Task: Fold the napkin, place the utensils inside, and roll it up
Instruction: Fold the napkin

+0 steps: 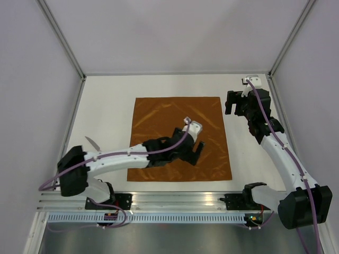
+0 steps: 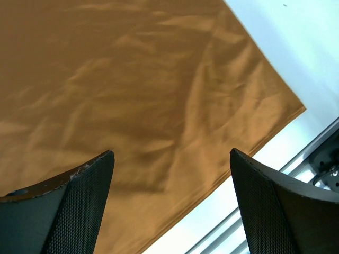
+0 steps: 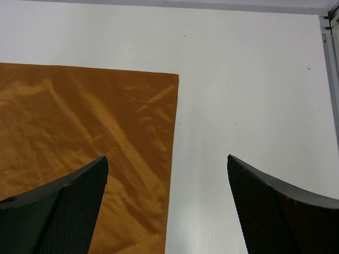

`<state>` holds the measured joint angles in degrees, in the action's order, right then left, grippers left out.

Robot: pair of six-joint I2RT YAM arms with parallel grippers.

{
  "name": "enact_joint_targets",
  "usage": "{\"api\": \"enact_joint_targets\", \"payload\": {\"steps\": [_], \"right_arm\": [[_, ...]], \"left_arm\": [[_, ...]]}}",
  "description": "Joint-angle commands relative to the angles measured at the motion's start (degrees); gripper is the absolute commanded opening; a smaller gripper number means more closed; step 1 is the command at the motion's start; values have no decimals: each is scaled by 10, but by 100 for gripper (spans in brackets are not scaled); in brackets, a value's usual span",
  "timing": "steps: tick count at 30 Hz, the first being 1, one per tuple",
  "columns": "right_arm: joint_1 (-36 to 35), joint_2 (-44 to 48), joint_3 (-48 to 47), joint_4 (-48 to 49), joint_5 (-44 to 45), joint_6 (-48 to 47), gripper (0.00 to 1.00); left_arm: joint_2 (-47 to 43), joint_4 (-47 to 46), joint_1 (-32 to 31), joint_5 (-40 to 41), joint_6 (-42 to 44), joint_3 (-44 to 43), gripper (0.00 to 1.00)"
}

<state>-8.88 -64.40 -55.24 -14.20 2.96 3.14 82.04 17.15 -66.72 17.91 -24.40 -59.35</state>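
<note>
Left tool (image 1: 197,153) over flat, squarely-aligned napkin (image 1: 159,114)

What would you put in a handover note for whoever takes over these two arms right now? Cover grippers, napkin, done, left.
Left gripper: open, empty, over the near right part of the napkin.
Right gripper: open, empty, above the table by the napkin's far right corner.
Napkin: spread flat, creased, unfolded.
Done: nothing yet.
Left: fold, add utensils (a knife visible left of the napkin), roll.

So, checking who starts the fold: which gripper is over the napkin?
The left gripper, open above the napkin; the right gripper hangs beside its far right corner.
</note>
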Motion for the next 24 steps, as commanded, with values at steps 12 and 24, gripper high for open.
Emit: {"api": "enact_joint_targets", "payload": {"steps": [12, 24], "right_arm": [[-3, -3, -20, -2, 36, -6, 98], [-3, -4, -20, 0, 40, -6, 98]], "left_arm": [[312, -187, -130, 39, 15, -190, 83], [422, -198, -149, 4, 14, -268, 74]]}}
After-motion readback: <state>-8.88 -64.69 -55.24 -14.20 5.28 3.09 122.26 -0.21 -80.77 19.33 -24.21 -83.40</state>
